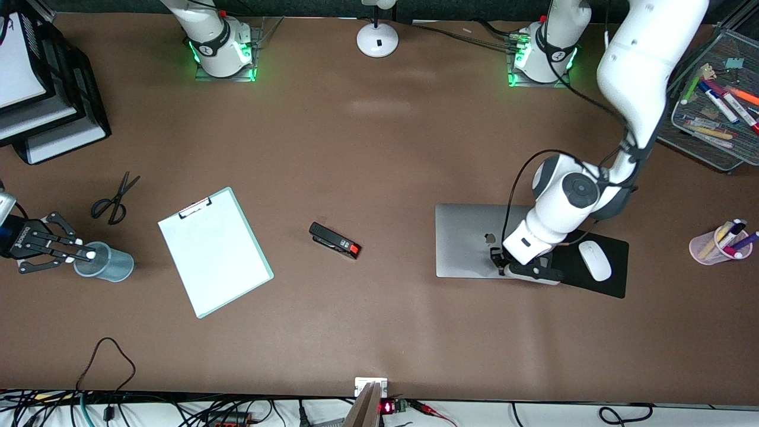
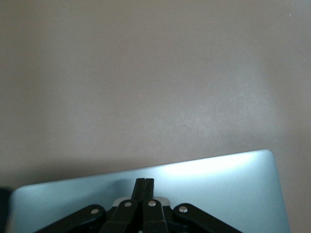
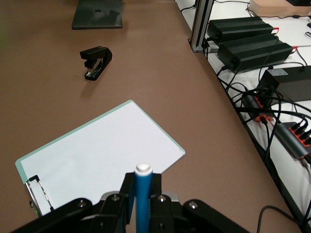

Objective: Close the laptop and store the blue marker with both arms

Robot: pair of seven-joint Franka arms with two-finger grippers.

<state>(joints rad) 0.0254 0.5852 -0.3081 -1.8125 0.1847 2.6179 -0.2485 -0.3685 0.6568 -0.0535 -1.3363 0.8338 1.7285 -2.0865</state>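
My left gripper (image 1: 500, 263), fingers pressed together, hovers over the closed laptop (image 1: 468, 240); my right gripper (image 3: 141, 194) pinches the blue marker (image 3: 142, 194) over a cup (image 1: 109, 263) on the brown table (image 1: 379, 148).

Left gripper (image 1: 500, 265) closed, right gripper (image 1: 89, 255) clamped.

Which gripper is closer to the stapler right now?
Left. The left gripper hovers shut over the closed laptop, toward its own end from the stapler. The right gripper holds the blue marker over the cup past the clipboard.
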